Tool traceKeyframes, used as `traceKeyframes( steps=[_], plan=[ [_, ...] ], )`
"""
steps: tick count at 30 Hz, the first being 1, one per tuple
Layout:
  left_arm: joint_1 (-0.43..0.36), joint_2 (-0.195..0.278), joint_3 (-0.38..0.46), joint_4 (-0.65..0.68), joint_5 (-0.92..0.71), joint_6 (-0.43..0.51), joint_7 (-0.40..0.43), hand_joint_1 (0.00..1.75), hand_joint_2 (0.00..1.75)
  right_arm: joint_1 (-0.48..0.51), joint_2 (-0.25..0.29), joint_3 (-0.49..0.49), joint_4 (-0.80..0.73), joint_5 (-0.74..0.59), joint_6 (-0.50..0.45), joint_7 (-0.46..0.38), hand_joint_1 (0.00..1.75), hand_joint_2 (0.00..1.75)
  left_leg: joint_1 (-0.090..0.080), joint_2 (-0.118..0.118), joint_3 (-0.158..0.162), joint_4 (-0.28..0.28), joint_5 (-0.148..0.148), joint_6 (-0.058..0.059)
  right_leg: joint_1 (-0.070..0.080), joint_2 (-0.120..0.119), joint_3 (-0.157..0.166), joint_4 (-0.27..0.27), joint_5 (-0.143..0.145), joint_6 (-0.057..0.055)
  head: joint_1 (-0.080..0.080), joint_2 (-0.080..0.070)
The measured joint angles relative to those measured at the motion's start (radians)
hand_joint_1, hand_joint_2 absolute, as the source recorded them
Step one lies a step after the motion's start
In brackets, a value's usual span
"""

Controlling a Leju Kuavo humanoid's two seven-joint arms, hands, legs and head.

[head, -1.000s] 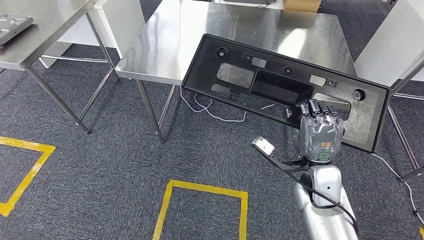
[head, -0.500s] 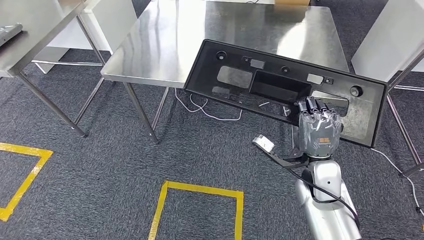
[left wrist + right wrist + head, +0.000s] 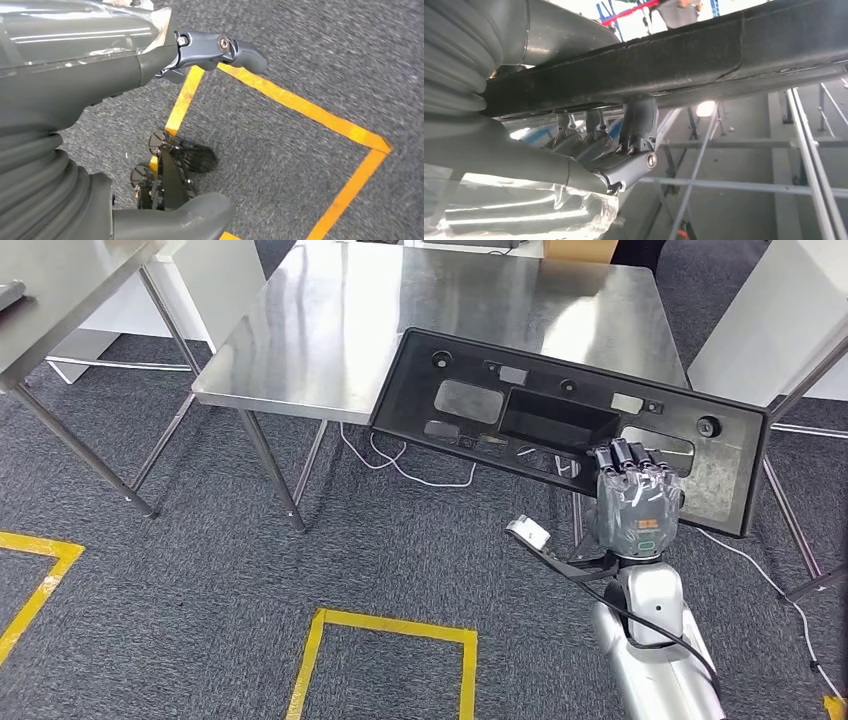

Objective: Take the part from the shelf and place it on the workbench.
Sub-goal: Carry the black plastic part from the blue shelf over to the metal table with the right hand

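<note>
head view: the right hand [image 3: 636, 502] gripped the near long edge of the black part [image 3: 560, 420], a long flat moulded panel with cut-outs, held tilted in the air.
part position: its far half hung over the near right corner of the steel workbench [image 3: 320, 340]; its near half hung out over the carpet [image 3: 200, 570]. it did not appear to be resting on the worktop.
right hand fingers: clenched on the part; in the right wrist view the fingers [image 3: 589, 142] hooked up against the panel's underside, the part [image 3: 704, 55] crossing above them.
left hand: in the left wrist view the left hand [image 3: 150, 65] hung above the carpet and yellow floor tape [image 3: 300, 107], holding nothing; one finger [image 3: 225, 50] stuck out straight, the rest i could not tell.
step in hand: judged to be carrying the part to the workbench, with the set-down not yet done.
doing it well: bring the panel further in over the worktop so most of its length is supported, level it, lower until it lies flat, and only then let go.
risk: a one-handed hold at the edge leaves the long end free to swing or catch the table's edge; released too near the corner, it could tip off.
other things: a white cable [image 3: 410, 465] lay on the carpet under the workbench; another steel table [image 3: 60, 290] stood off to the left.
</note>
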Motion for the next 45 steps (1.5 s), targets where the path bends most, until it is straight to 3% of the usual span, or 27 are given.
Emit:
traceKeyframes(
  steps=[2,3,4,5,7,8,10,14,15,17,18,19,20,22,24,29,30,32,34,35,36,38,40,42,45],
  plan=[
    [-0.001,-0.001,0.0,0.0,0.0,0.0,0.0,0.0,1.75,0.003,-0.007,0.001,0.002,-0.002,0.0,-0.001,1.75,1.75,0.0,0.0,0.006,-0.003,-0.004,0.001,-0.009,-0.001,-0.069,0.122,-0.04,0.004,0.0,0.0],
    [-0.001,-0.002,0.0,0.0,0.0,0.0,0.0,0.0,1.75,0.006,-0.009,0.001,0.004,-0.002,0.0,-0.001,1.75,1.75,0.001,-0.001,0.008,-0.002,-0.007,0.0,-0.014,-0.001,-0.096,0.162,-0.047,0.011,0.0,0.0],
    [-0.001,-0.003,0.0,0.0,0.0,0.0,0.0,0.0,1.75,0.009,-0.011,0.001,0.006,-0.002,0.0,-0.001,1.75,1.75,0.002,-0.001,0.01,-0.002,-0.01,-0.002,-0.02,-0.002,-0.107,0.168,-0.04,0.022,0.0,0.0],
    [0.0,-0.004,0.0,0.0,0.0,0.0,0.0,0.0,1.75,0.011,-0.013,0.002,0.007,-0.003,0.0,-0.002,1.75,1.75,0.004,-0.002,0.013,-0.001,-0.014,-0.006,-0.026,-0.003,-0.098,0.137,-0.018,0.036,0.0,0.0],
    [0.0,-0.004,0.0,0.0,-0.001,0.0,0.0,0.0,1.75,0.011,-0.016,0.004,0.008,-0.004,0.0,-0.002,1.75,1.75,0.008,-0.003,0.019,0.008,-0.026,-0.02,-0.038,-0.01,-0.042,0.006,0.043,0.063,0.001,0.0],
    [0.0,-0.004,0.0,0.0,-0.001,0.0,0.0,0.0,1.75,0.01,-0.017,0.005,0.008,-0.005,-0.001,-0.002,1.75,1.75,0.008,-0.003,0.019,0.015,-0.034,-0.028,-0.04,-0.012,-0.015,-0.047,0.063,0.066,0.002,0.0],
    [-0.001,-0.003,0.001,0.0,-0.003,0.0,0.0,0.0,1.75,0.009,-0.02,0.007,0.01,-0.008,-0.001,-0.002,1.75,1.75,0.007,-0.002,0.019,0.024,-0.045,-0.042,-0.037,-0.013,0.006,-0.086,0.071,0.051,0.001,0.0],
    [-0.003,-0.005,0.001,0.0,-0.01,-0.001,0.0,0.0,1.75,0.01,-0.026,0.008,0.008,-0.012,-0.002,-0.001,1.75,1.75,0.015,-0.002,0.007,0.061,-0.073,-0.058,-0.039,-0.006,0.018,-0.086,0.063,0.016,-0.003,0.0],
    [-0.004,-0.005,0.001,0.0,-0.011,-0.001,0.0,0.0,1.75,0.01,-0.027,0.009,0.008,-0.013,-0.002,0.0,1.75,1.75,0.017,-0.002,-0.014,0.106,-0.094,-0.062,-0.04,-0.005,0.024,-0.086,0.06,0.01,-0.004,0.0],
    [-0.004,-0.005,0.001,0.0,-0.013,-0.001,-0.001,0.0,1.75,0.011,-0.028,0.009,0.007,-0.015,-0.002,0.003,1.75,1.75,0.018,-0.003,-0.087,0.239,-0.142,-0.067,-0.036,-0.005,0.033,-0.086,0.052,-0.001,-0.005,0.0],
    [-0.003,-0.005,0.001,0.001,-0.014,-0.001,-0.001,0.0,1.75,0.012,-0.029,0.009,0.007,-0.016,-0.001,0.004,1.75,1.75,0.018,-0.003,-0.124,0.294,-0.152,-0.067,-0.033,-0.004,0.037,-0.086,0.049,-0.006,-0.005,0.0],
    [-0.003,-0.005,0.001,0.001,-0.016,-0.002,-0.001,0.0,1.75,0.014,-0.029,0.01,0.007,-0.016,-0.001,0.006,1.75,1.75,0.018,-0.003,-0.148,0.317,-0.144,-0.065,-0.031,-0.002,0.042,-0.086,0.045,-0.009,-0.005,0.0],
    [-0.003,-0.005,0.001,0.001,-0.019,-0.002,-0.001,0.0,1.75,0.015,-0.028,0.01,0.007,-0.016,0.0,0.007,1.75,1.75,0.018,-0.004,-0.153,0.303,-0.118,-0.061,-0.029,0.0,0.047,-0.086,0.041,-0.01,-0.005,0.0],
    [-0.003,-0.005,0.001,0.001,-0.023,-0.002,-0.001,0.0,1.75,0.017,-0.028,0.011,0.007,-0.013,0.001,0.009,1.75,1.75,0.015,-0.007,-0.112,0.182,-0.035,-0.048,-0.028,0.005,0.059,-0.087,0.032,-0.009,-0.005,0.0],
    [-0.004,-0.004,0.001,0.001,-0.026,-0.003,-0.001,0.0,1.75,0.017,-0.027,0.011,0.007,-0.008,0.002,0.011,1.75,1.75,0.008,-0.012,-0.065,0.073,0.008,-0.035,-0.022,0.008,0.066,-0.087,0.023,-0.001,-0.005,0.0],
    [-0.007,-0.004,0.0,0.0,-0.03,-0.004,0.0,0.0,1.75,0.026,-0.028,0.013,-0.003,0.001,0.003,0.015,1.75,1.75,0.0,-0.013,-0.032,0.022,0.005,-0.016,-0.019,0.004,0.062,-0.075,0.003,0.022,-0.005,0.0],
    [-0.008,-0.004,0.0,0.0,-0.032,-0.004,0.001,0.0,1.75,0.028,-0.029,0.013,-0.007,0.004,0.004,0.017,1.75,1.75,0.002,-0.013,-0.022,0.013,0.007,-0.011,-0.018,0.001,0.043,-0.038,-0.011,0.022,-0.004,0.0],
    [-0.01,-0.005,0.0,0.001,-0.036,-0.006,0.003,0.0,1.75,0.037,-0.031,0.012,-0.014,0.01,0.007,0.023,1.75,1.75,0.003,-0.013,-0.011,0.007,0.002,-0.004,-0.019,-0.002,-0.03,0.089,-0.052,0.017,-0.004,0.0],
    [-0.011,-0.005,0.0,0.001,-0.042,-0.007,0.005,0.0,1.75,0.057,-0.035,0.009,-0.023,0.016,0.011,0.027,1.75,1.75,0.002,-0.015,-0.001,0.007,-0.008,-0.001,-0.019,-0.002,-0.097,0.182,-0.067,0.022,-0.003,0.0],
    [-0.011,-0.006,0.0,0.001,-0.044,-0.008,0.006,0.0,1.75,0.069,-0.037,0.007,-0.03,0.018,0.014,0.029,1.75,1.75,0.002,-0.016,0.006,0.008,-0.014,-0.002,-0.02,-0.002,-0.106,0.176,-0.051,0.03,-0.003,0.0],
    [-0.01,-0.007,0.0,0.001,-0.045,-0.009,0.007,0.0,1.75,0.078,-0.04,0.006,-0.039,0.021,0.018,0.03,1.75,1.75,0.002,-0.017,0.013,0.008,-0.02,-0.004,-0.021,-0.003,-0.094,0.13,-0.019,0.041,-0.003,0.0],
    [-0.011,-0.009,0.0,0.001,-0.047,-0.01,0.008,0.0,1.75,0.092,-0.045,0.001,-0.057,0.024,0.023,0.033,1.75,1.75,-0.001,-0.018,0.027,0.013,-0.035,-0.012,-0.021,-0.011,-0.038,-0.013,0.054,0.055,-0.002,0.0],
    [-0.012,-0.011,0.0,0.001,-0.05,-0.011,0.008,0.0,1.75,0.101,-0.049,-0.006,-0.074,0.025,0.028,0.035,1.75,1.75,-0.005,-0.017,0.035,0.017,-0.05,-0.022,-0.015,-0.016,-0.001,-0.093,0.088,0.041,-0.003,0.0],
    [-0.013,-0.012,0.0,0.001,-0.052,-0.012,0.009,0.0,1.75,0.11,-0.052,-0.012,-0.091,0.027,0.037,0.038,1.75,1.75,-0.004,-0.014,0.04,0.015,-0.058,-0.035,-0.009,-0.014,0.005,-0.101,0.089,0.013,-0.003,0.0],
    [-0.016,-0.012,0.0,0.0,-0.054,-0.014,0.008,0.0,1.75,0.119,-0.054,-0.016,-0.112,0.03,0.049,0.04,1.75,1.75,0.001,-0.013,0.025,0.062,-0.087,-0.055,-0.023,-0.01,0.023,-0.114,0.086,-0.013,-0.005,0.0]
  ],
)
